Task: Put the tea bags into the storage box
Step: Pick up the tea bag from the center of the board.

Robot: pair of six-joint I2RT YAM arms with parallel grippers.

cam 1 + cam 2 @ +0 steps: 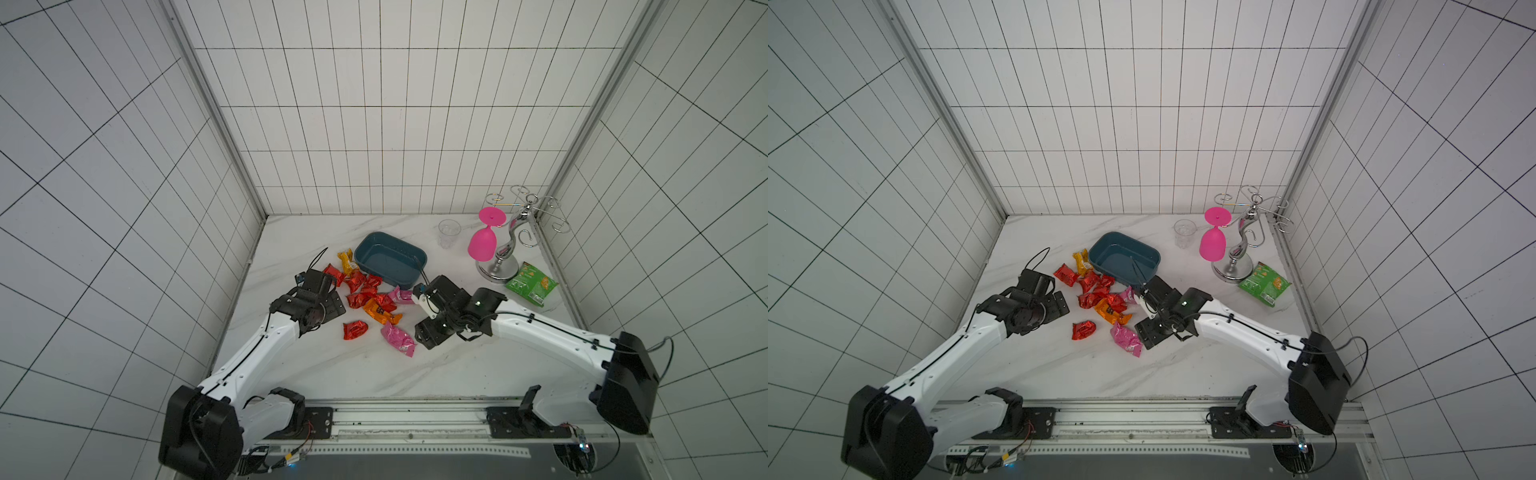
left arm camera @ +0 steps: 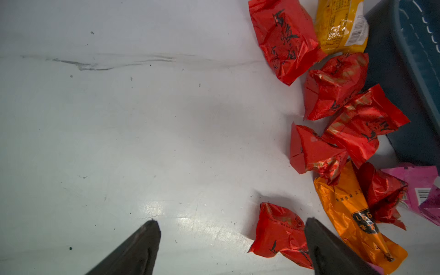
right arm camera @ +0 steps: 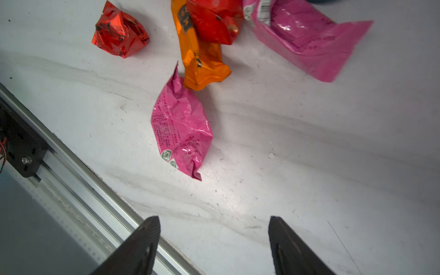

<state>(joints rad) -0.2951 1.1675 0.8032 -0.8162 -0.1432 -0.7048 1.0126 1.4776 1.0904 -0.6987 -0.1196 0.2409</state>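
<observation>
Currently finding the tea bags [image 1: 365,295] lying loose on the desk [image 1: 374,374], mostly clustered just beside the storage box [image 1: 386,259], none inside; recording that box as empty. Finding the left gripper [image 2: 231,220] with jaws spread beside a lone red sachet [image 2: 278,235], pinching nothing, probably lining up a pick. Finding the right gripper [image 3: 214,217] likewise spread and empty, facing a pink sachet [image 3: 182,128]. Noting the clear cup [image 1: 449,232] as apparently empty.
</observation>
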